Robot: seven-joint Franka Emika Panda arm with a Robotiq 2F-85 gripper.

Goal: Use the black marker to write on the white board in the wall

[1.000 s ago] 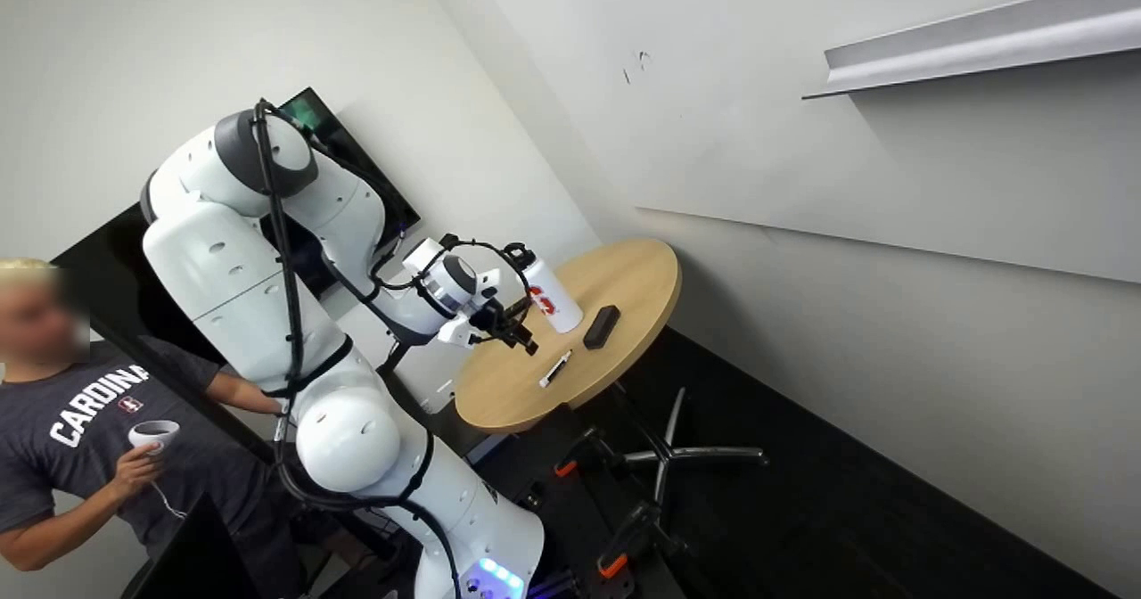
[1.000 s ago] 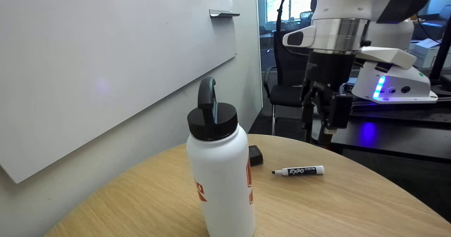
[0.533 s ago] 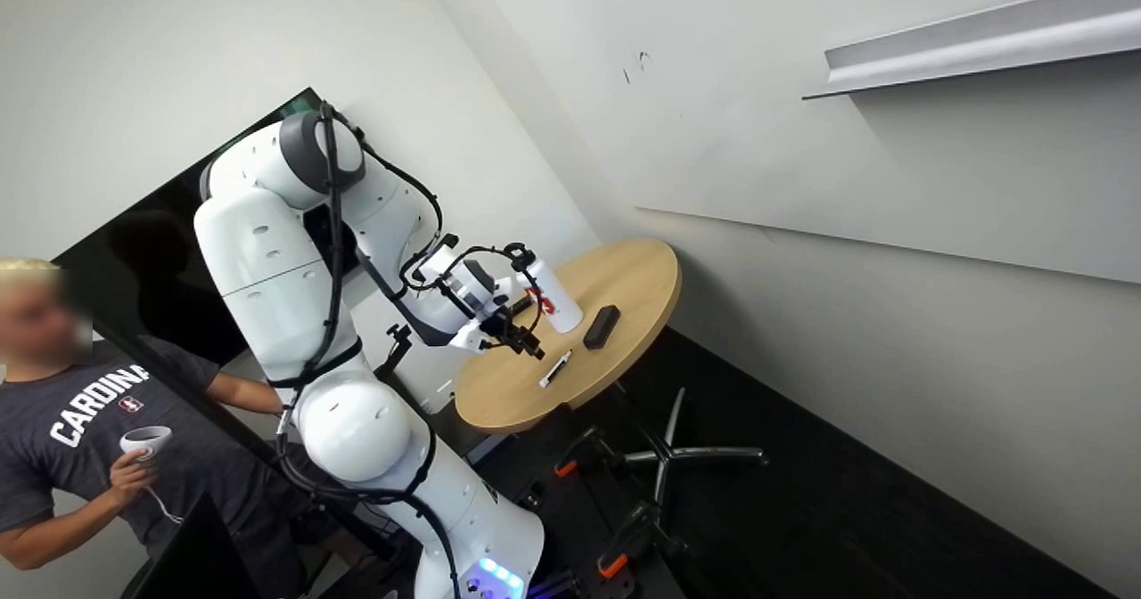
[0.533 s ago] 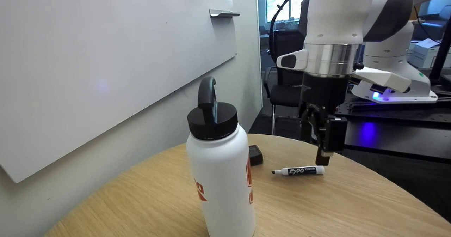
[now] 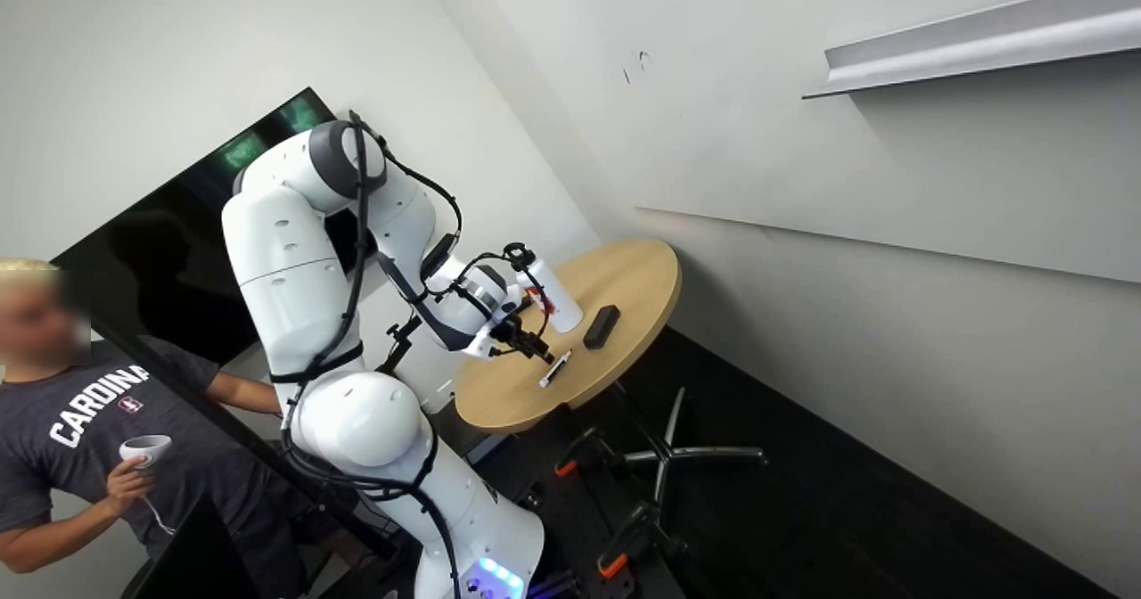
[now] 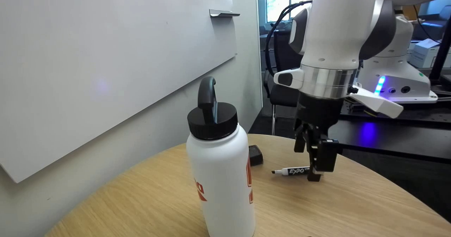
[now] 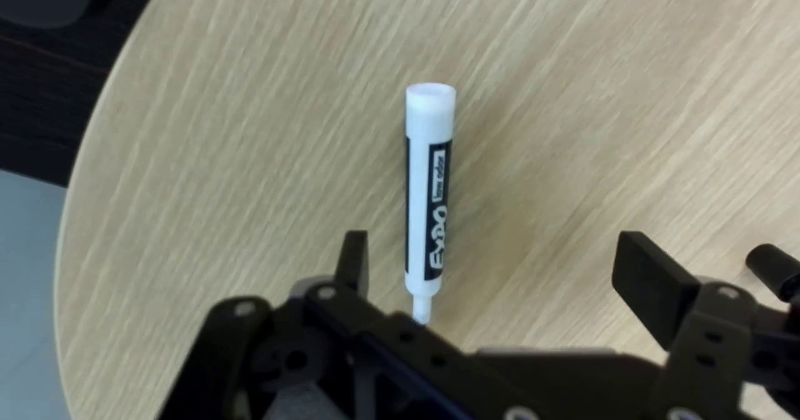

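The marker is a white pen with a black label and dark tip, lying on the round table. It shows in both exterior views (image 5: 555, 371) (image 6: 296, 171) and in the wrist view (image 7: 428, 201). My gripper (image 7: 490, 242) is open and empty, low over the marker; it also shows in both exterior views (image 5: 540, 355) (image 6: 306, 163). In the wrist view the marker lies between the fingers, nearer the left one, its tip hidden by the gripper. In an exterior view a finger covers its blunt end. The white board (image 5: 758, 149) (image 6: 123, 53) on the wall bears small dark scribbles.
A white bottle (image 6: 223, 180) with a black lid and red print stands on the table (image 6: 141, 198). A black eraser (image 5: 602, 327) lies by the marker. A metal ledge (image 5: 980, 42) sticks out from the board. A person (image 5: 134, 412) stands behind the arm.
My gripper has moved mostly straight down, to just over the marker's blunt end. The marker, bottle and eraser have not moved.
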